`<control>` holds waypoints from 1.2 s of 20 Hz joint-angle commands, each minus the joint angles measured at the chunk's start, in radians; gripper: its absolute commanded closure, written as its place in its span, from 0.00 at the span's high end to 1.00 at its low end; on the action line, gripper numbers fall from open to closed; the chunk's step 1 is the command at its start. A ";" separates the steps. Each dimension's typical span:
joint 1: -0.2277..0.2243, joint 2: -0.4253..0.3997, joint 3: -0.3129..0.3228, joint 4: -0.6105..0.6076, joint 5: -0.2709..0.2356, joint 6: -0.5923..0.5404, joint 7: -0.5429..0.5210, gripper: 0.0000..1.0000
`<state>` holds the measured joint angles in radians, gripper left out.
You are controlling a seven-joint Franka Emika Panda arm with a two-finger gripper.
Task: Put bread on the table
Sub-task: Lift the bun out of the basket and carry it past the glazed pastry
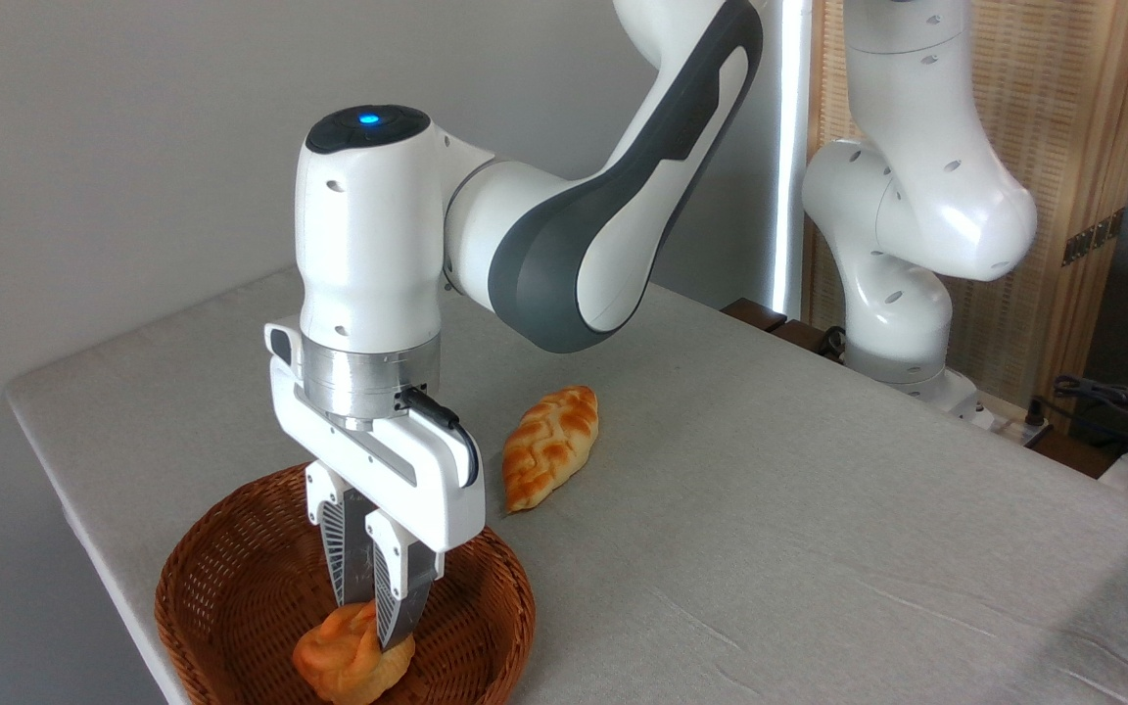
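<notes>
Gripper w/ fingers nearly closed, pinching top of bread, which sits in wicker basket at table front-left corner. Braided loaf lies on cloth nearby. No readable labels.

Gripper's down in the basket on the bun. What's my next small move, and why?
Probably a short straight lift. The gripper looks closed on the bread, which still sits in the basket. Clear the rim before swinging toward bare table, away from the braided loaf.
</notes>
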<state>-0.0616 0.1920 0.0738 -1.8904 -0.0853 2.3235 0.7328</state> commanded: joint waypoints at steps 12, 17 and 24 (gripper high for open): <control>0.005 -0.130 0.017 0.083 -0.001 -0.278 0.155 0.24; 0.006 -0.262 0.055 0.022 -0.001 -0.394 0.279 0.25; -0.007 -0.474 0.156 -0.197 0.001 -0.463 0.470 0.28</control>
<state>-0.0519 -0.1548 0.1679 -1.9243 -0.0845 1.8554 1.1084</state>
